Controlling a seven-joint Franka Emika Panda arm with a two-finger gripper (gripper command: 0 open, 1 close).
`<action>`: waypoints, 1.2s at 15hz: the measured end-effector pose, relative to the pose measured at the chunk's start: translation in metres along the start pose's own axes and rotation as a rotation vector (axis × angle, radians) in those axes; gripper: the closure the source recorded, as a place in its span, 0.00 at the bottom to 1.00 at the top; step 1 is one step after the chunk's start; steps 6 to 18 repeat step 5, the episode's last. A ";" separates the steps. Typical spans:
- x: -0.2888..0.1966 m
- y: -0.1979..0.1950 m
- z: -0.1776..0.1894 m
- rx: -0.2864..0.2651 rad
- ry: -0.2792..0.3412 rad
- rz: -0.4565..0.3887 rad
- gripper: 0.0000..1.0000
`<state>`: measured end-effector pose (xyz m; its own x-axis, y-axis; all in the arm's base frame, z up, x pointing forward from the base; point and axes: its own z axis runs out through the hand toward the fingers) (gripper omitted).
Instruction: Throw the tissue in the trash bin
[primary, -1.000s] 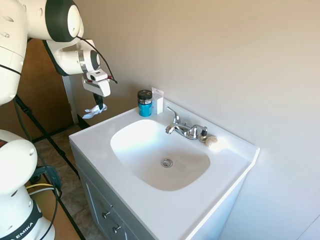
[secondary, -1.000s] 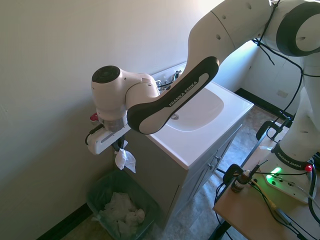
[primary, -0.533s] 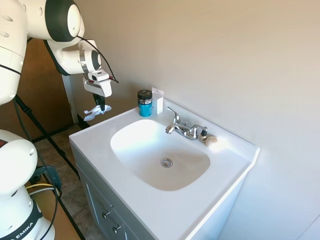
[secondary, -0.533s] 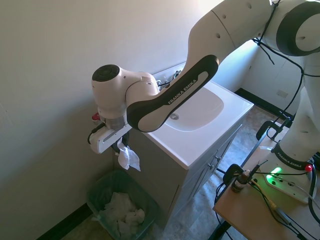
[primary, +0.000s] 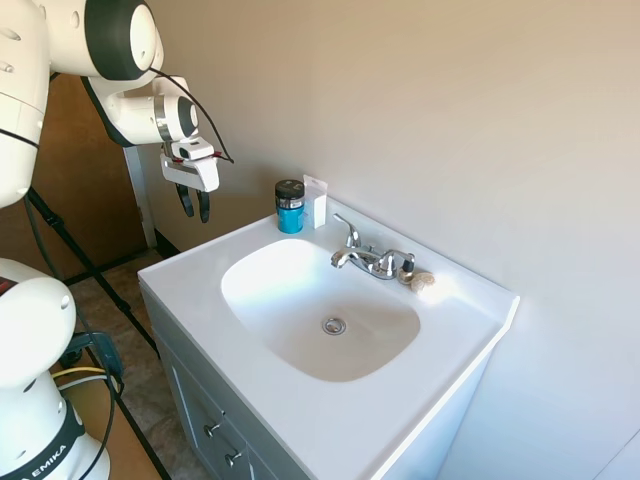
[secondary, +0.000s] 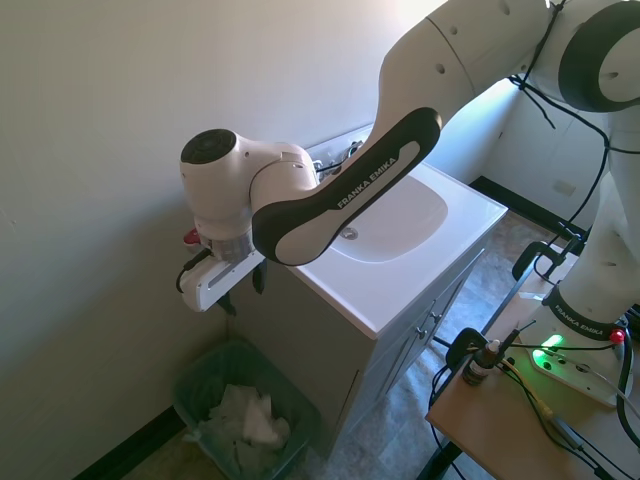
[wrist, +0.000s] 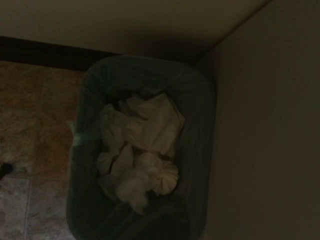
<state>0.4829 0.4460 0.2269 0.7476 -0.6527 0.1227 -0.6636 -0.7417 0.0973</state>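
Note:
My gripper (primary: 193, 203) hangs open and empty to the left of the vanity, directly above the trash bin (secondary: 205, 362). The same gripper (secondary: 243, 292) shows its two dark fingers spread apart under the white wrist. The tissue (secondary: 262, 420) lies inside the dark green bin on top of other crumpled white paper. The wrist view looks straight down into the bin (wrist: 200, 105), where a heap of white tissue (wrist: 145, 132) fills the middle. The bin stands on the floor in the corner between wall and vanity.
A white vanity top (primary: 190, 285) with a sink basin (primary: 310, 300) stands to the right of the gripper. A blue jar with a black lid (primary: 290, 206), a chrome faucet (primary: 365, 257) and a small beige lump (primary: 421, 281) sit along the wall.
The gripper opened and let go of the tissue, which fell into the bin. The fingers that held it now hang empty, at the same height.

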 end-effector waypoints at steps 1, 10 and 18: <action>0.001 0.001 -0.006 0.004 0.004 0.000 0.00; 0.014 0.021 -0.056 0.048 0.039 0.034 0.00; 0.014 0.021 -0.056 0.048 0.039 0.034 0.00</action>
